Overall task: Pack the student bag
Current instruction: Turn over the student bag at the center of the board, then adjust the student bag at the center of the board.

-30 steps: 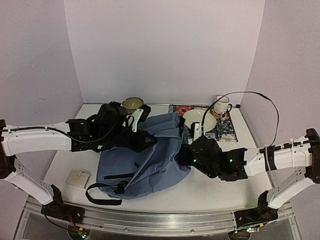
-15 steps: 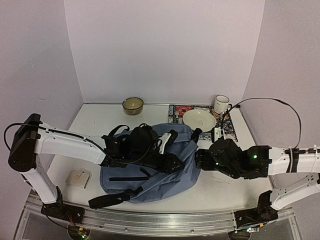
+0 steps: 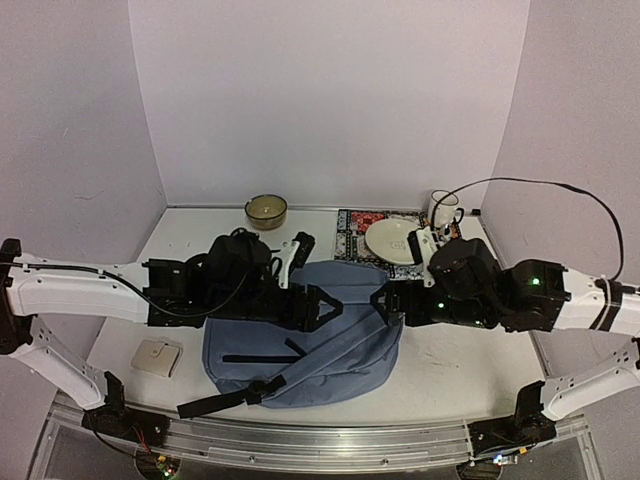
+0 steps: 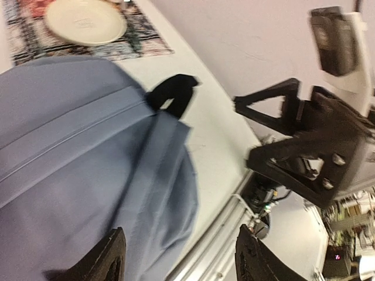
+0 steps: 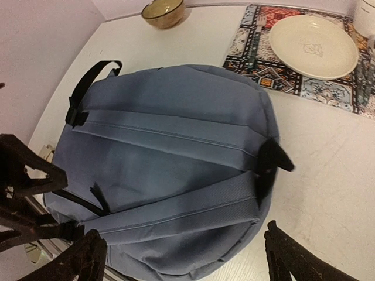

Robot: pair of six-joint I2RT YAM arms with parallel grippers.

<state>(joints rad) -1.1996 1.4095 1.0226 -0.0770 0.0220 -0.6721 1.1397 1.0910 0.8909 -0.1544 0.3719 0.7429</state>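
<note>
The right gripper [image 5: 190, 263] has its two black fingers [image 5: 88, 257] spread wide, and nothing sits between them. Straight ahead of and below those fingers, a large soft blue-grey fabric backpack [image 5: 170, 146] lies flat on the white table [image 5: 328, 164]. Its black carry loop [image 5: 270, 161] is on the side of the right-hand finger, and a black strap [image 5: 88, 82] lies at its far left edge. Past the backpack on the right-hand finger's side, a round cream plate [image 5: 313, 44] rests on a patterned rectangular mat [image 5: 258, 64]. A small olive-brown bowl [image 5: 163, 12] stands farthest ahead.

The left gripper [image 4: 183, 260] is also parted and empty. The backpack [image 4: 70, 164] fills the space ahead of and under its fingers [image 4: 114, 260], and the plate [image 4: 85, 22] lies beyond. From above, both grippers are over the far half of the backpack [image 3: 320, 345], facing each other. Whether either touches the fabric cannot be told. Well to the left of the left fingers, beside the backpack, lies a small beige square pad [image 3: 158, 355].
</note>
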